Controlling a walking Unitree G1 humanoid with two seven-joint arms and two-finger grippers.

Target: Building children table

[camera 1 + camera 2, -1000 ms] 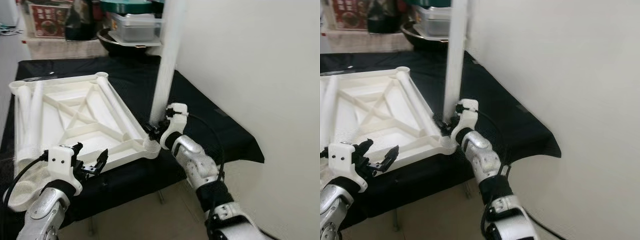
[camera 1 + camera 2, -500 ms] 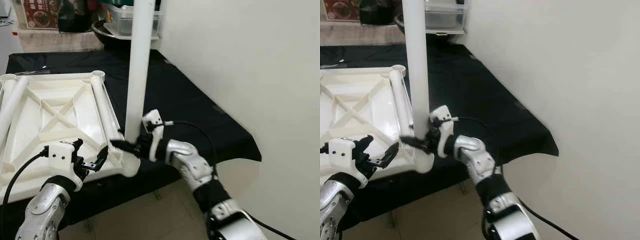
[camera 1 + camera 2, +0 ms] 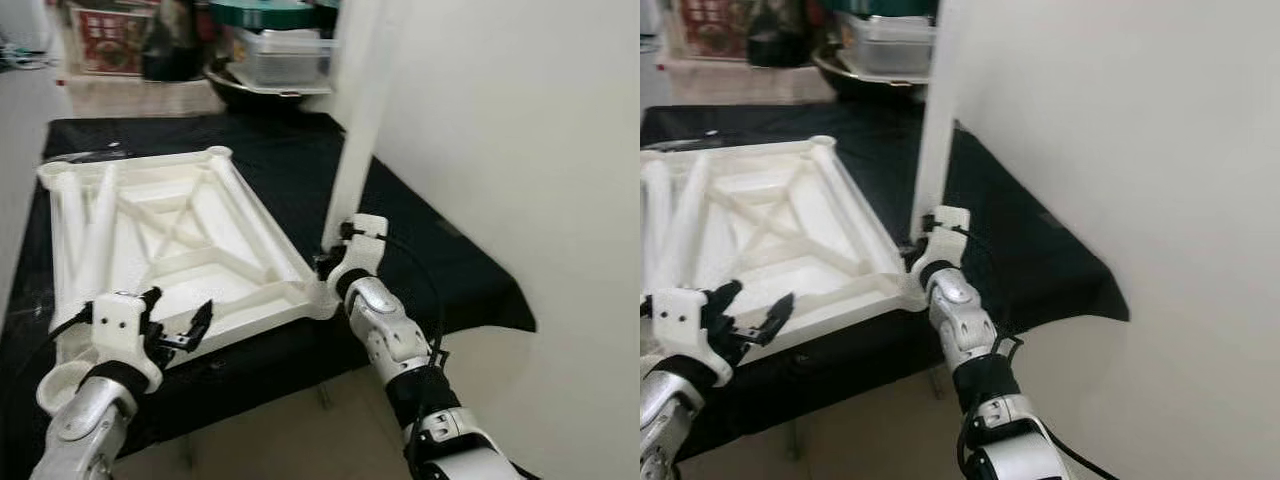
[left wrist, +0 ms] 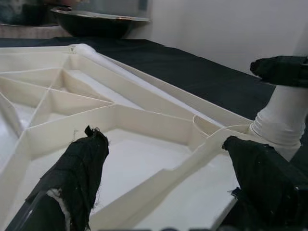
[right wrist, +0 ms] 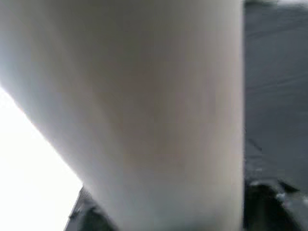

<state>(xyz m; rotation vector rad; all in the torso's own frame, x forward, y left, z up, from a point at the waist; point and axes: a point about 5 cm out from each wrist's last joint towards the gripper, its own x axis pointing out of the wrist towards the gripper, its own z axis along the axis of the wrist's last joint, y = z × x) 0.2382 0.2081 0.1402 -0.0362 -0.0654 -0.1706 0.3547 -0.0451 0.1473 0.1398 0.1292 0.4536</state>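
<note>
Black cloth covers the worktop, and on it your white tabletop lies upside down, ribs up, with its near right corner at the worktop's front edge. Standing at that corner is the leg, a pale tube held nearly upright, its foot at the corner socket. I judge the step in hand to be seating that leg: keep it plumb over the socket, turn it about its length to screw it in, and do not let it lean toward the wall.

Your right gripper holds the leg low down, fingers closed around it just above the socket. Your left gripper hovers over the tabletop's near edge, fingers spread wide and empty. Bring it down onto that edge to steady the tabletop while you turn the leg. Two loose legs lie along the far left side.
</note>
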